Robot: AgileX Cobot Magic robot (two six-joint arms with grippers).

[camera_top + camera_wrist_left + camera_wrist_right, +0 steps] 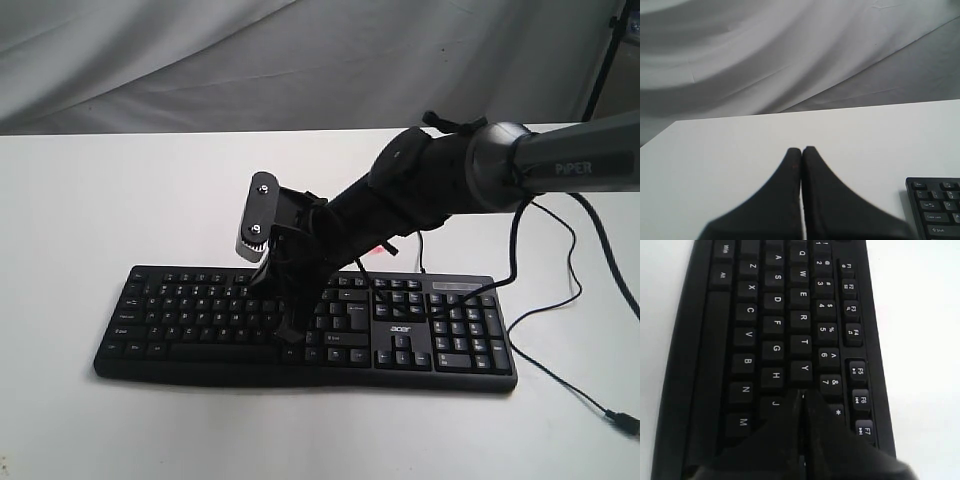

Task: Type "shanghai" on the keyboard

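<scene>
Keyboard [200, 312] beneath right claw [802, 394], closed | left claw [801, 149] closed, beside keyboard's end

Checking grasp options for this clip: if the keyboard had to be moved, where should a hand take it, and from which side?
Probably the keyboard's left short end, coming from the left of the exterior view. It lies flat, a thin wide slab; the right hand sits over its middle, while the left hand points over bare table beside that uncovered end.
</scene>
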